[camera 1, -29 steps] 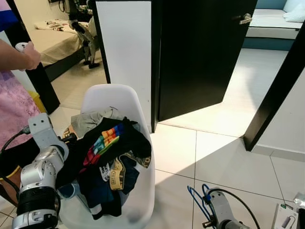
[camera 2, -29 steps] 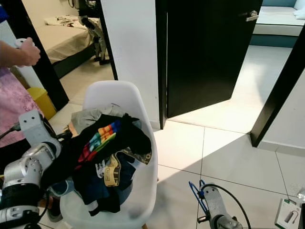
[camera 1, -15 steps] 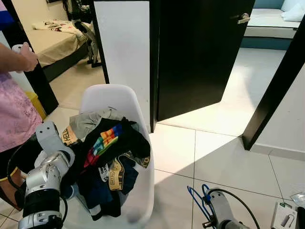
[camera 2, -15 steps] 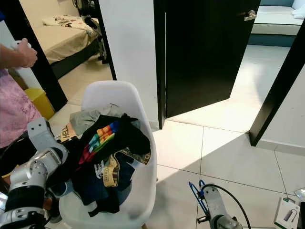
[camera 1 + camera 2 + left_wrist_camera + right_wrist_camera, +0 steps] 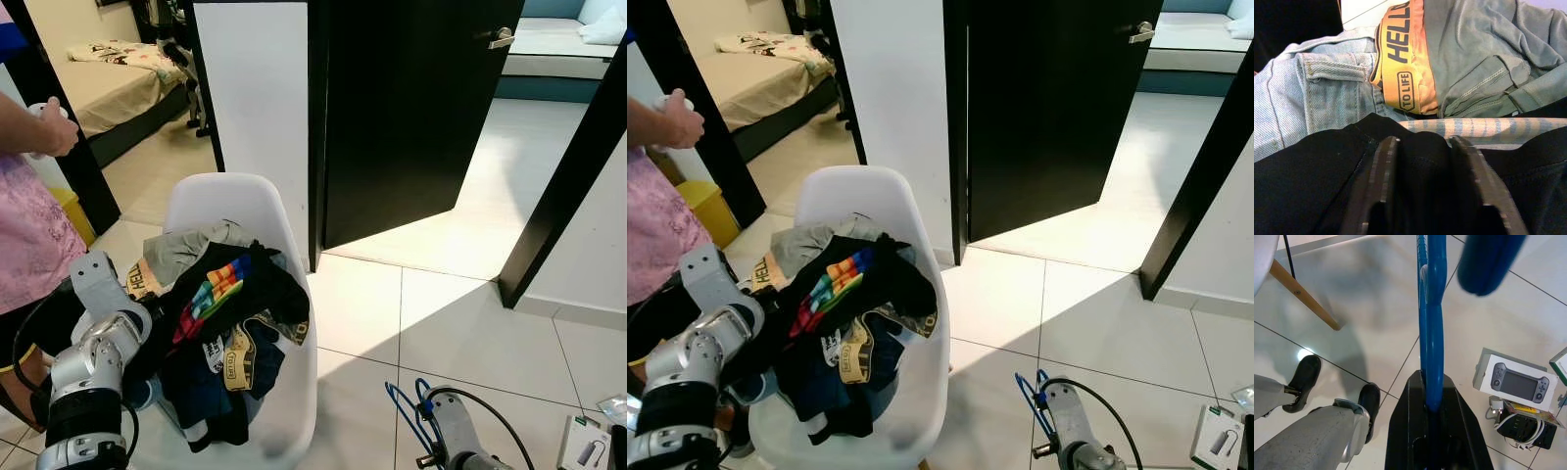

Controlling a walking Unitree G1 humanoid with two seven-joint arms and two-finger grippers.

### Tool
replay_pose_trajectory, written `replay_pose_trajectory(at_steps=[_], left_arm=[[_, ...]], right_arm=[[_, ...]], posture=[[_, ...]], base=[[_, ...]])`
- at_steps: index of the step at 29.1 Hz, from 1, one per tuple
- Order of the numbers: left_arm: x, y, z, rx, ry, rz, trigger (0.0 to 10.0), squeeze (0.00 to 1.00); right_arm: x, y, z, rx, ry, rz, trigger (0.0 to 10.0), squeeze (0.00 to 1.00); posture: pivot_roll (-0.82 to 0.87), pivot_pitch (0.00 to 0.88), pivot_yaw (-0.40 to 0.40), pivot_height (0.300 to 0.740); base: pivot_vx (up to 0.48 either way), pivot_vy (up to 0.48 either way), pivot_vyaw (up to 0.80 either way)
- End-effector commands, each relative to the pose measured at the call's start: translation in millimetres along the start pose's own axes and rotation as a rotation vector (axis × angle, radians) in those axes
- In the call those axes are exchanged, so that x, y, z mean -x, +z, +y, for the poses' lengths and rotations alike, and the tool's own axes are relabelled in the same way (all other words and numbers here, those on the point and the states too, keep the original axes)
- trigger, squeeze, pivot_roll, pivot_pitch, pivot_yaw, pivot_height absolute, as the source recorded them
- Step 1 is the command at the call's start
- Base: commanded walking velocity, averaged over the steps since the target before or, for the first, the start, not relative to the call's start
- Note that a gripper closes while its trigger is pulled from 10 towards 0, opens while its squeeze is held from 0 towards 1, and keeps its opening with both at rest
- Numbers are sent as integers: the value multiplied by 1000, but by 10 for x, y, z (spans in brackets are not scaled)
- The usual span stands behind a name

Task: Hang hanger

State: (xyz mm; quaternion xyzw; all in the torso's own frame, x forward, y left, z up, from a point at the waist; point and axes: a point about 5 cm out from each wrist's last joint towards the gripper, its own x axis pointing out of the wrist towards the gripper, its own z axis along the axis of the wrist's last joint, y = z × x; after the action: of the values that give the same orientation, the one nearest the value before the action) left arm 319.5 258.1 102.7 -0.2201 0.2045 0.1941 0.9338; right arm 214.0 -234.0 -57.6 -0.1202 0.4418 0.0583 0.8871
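A blue hanger (image 5: 1430,333), a white chair (image 5: 240,201), a black garment with rainbow stripes (image 5: 217,289), light-blue jeans (image 5: 1312,103), an orange waistband (image 5: 1403,58), a black door (image 5: 411,98).

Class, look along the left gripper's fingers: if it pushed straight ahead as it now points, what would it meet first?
The left gripper is already against the black garment; just beyond lie, probably, a striped fabric edge, then the orange band.

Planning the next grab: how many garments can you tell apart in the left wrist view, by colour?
Black garment, between the left gripper fingers: 1
Light blue denim jeans: 1
Orange lettered waistband: 1
Grey-green garment: 1
Striped fabric: 1
Total: 5
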Motion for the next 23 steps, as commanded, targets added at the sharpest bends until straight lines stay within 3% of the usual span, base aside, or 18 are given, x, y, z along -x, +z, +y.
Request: replay_pose_trajectory(at_steps=[1, 12, 14, 15, 16, 17, 18, 23], left_arm=[[-8, -61, 15, 16, 11, 22, 0, 0], [6, -42, 15, 36, 12, 9, 0, 0], [33, 124, 19, 74, 38, -82, 0, 0], [33, 124, 19, 74, 38, -82, 0, 0], [68, 274, -1, 70, 44, -159, 0, 0], [68, 274, -1, 70, 44, -159, 0, 0], [103, 394, -25, 72, 46, -220, 0, 0], [161, 570, -69, 52, 43, -298, 0, 0]], right_arm=[[-3, -7, 36, 3, 4, -8, 10000, 0], [-4, -2, 32, 4, 0, -10, 10000, 0], [-4, 2, 28, 4, -1, -10, 10000, 0], [-4, 2, 28, 4, -1, -10, 10000, 0], [-4, 3, 27, 5, -1, -9, 10000, 0], [-4, 3, 27, 5, -1, -9, 10000, 0], [-4, 4, 25, 6, -1, -9, 10000, 0], [-4, 5, 25, 9, 0, -8, 10000, 0]], posture=[[-2, 26, 34, 740], [-1, 26, 32, 740], [-1, 27, 30, 740], [-1, 27, 30, 740], [0, 26, 30, 740], [0, 26, 30, 740], [1, 27, 28, 740], [1, 26, 27, 740]], base=[[0, 0, 0], [0, 0, 0], [0, 0, 0], [0, 0, 0], [0, 0, 0], [0, 0, 0], [0, 0, 0], [0, 0, 0]])
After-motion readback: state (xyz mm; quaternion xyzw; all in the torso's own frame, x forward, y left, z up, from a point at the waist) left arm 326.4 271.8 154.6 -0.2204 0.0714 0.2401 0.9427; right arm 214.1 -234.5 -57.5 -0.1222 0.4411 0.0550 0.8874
